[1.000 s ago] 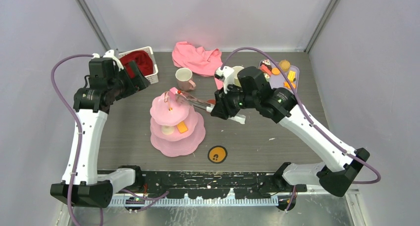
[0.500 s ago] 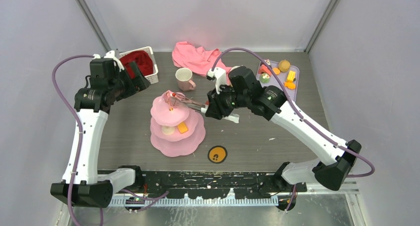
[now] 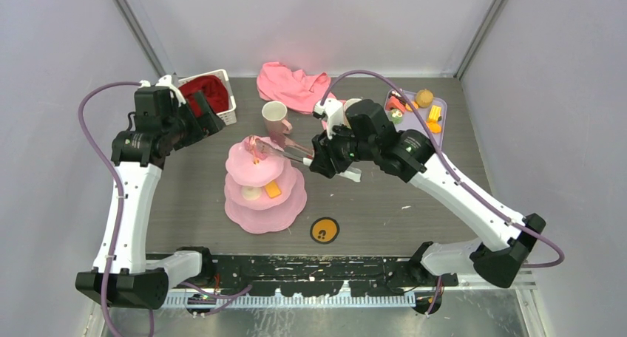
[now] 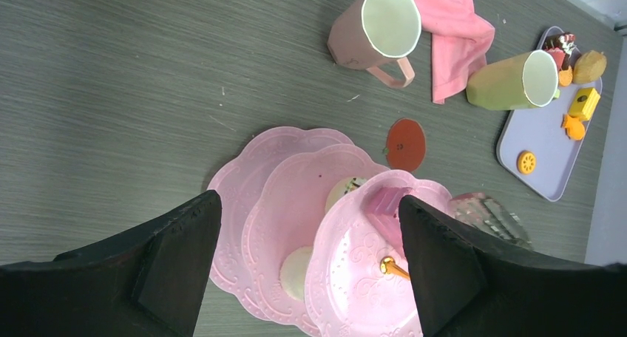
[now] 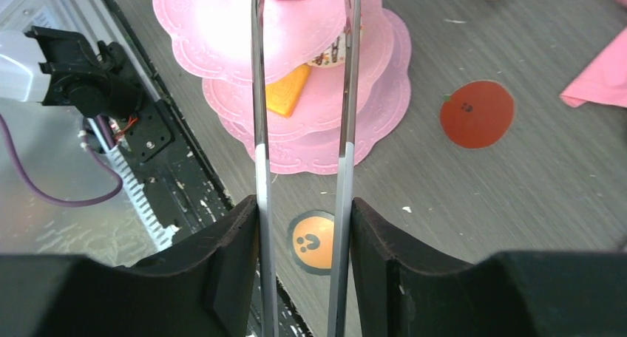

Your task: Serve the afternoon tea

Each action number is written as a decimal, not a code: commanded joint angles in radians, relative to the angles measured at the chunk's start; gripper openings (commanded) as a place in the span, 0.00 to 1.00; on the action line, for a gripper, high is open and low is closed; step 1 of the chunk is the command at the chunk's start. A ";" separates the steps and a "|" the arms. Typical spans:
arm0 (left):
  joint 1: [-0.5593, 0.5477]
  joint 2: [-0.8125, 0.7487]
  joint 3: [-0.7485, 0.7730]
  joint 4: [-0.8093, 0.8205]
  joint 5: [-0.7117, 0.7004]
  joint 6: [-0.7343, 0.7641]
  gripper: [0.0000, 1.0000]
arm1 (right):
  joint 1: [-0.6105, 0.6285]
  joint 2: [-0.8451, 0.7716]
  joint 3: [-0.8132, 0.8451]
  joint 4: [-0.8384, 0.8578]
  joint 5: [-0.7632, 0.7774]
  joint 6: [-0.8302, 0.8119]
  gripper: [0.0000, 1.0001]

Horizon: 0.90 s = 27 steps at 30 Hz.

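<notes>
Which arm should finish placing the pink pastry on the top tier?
Right: the right hand grips tongs spread open around the pink pastry at the top tier; the left hand sits open by the basket.

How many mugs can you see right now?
2: the pale pink mug behind the cake stand, and the yellow-green mug between the pink cloth and the tray.

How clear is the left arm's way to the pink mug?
Probably clear. The left gripper hangs open by the basket, nothing on the table between it and the mug. But the tongs in the right gripper pass close by.
</notes>
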 commanded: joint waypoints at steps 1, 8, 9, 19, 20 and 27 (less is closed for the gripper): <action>0.004 0.000 0.014 0.059 0.014 -0.008 0.89 | 0.005 -0.099 0.071 0.029 0.091 -0.035 0.52; 0.004 0.013 0.027 0.061 0.025 -0.007 0.89 | 0.004 -0.138 0.074 -0.004 0.206 -0.054 0.43; 0.004 0.015 0.027 0.063 0.024 -0.007 0.89 | 0.005 -0.147 0.070 -0.004 0.228 -0.057 0.40; 0.004 0.015 0.019 0.058 0.020 0.002 0.89 | -0.302 -0.295 -0.079 0.075 0.655 0.050 0.01; 0.003 0.015 0.018 0.057 0.017 0.004 0.89 | -0.387 -0.308 -0.099 0.083 0.614 0.074 0.01; 0.004 0.018 0.014 0.063 0.023 0.012 0.89 | -0.621 -0.223 -0.237 0.085 0.455 0.136 0.25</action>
